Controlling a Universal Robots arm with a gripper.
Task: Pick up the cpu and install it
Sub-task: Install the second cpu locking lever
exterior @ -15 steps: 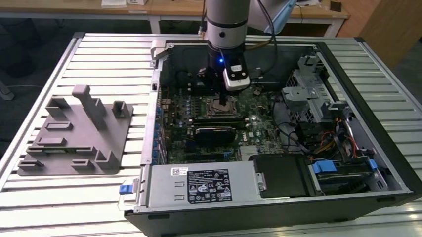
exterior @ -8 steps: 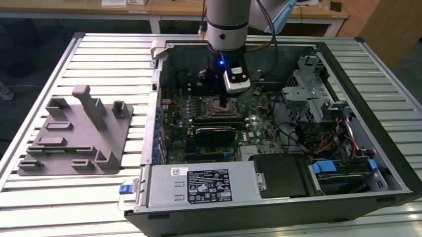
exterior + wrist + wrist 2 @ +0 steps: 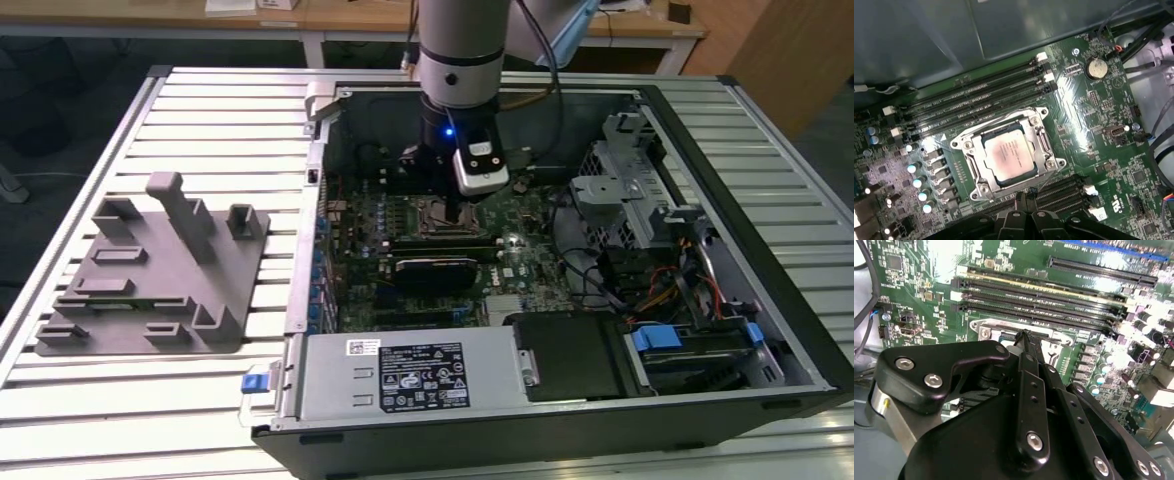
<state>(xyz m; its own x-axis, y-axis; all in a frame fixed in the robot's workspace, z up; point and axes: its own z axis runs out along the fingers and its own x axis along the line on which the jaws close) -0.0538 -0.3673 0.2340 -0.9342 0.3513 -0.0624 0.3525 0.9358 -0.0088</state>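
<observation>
Around me stood a slatted metal table (image 3: 120,410), pale and ribbed, with wooden desks (image 3: 334,20) across the top of the exterior view and a dark floor beneath them. On the table, toward the left of that frame, lay a grey holder block (image 3: 154,275) with upright posts, and filling the centre and right was an open computer case (image 3: 561,420), its power supply (image 3: 407,375) along the lower edge and drive bays with orange and blue cables at the right. My arm (image 3: 461,45) came down from the upper middle of the exterior view into the case, over the green motherboard (image 3: 534,250). The cpu (image 3: 1008,154) sat flat inside the metal frame of the socket (image 3: 1046,142), in the centre of the first wrist view, its silvery top plate facing up, with long black memory slots (image 3: 979,97) above it in the frame. My gripper (image 3: 1026,196) hung just below the socket's lower edge in that picture, close to the cpu and not touching it. In the second wrist view my fingers (image 3: 1026,347) met at their tips, pressed together with nothing between them, poised above the socket's rim.
</observation>
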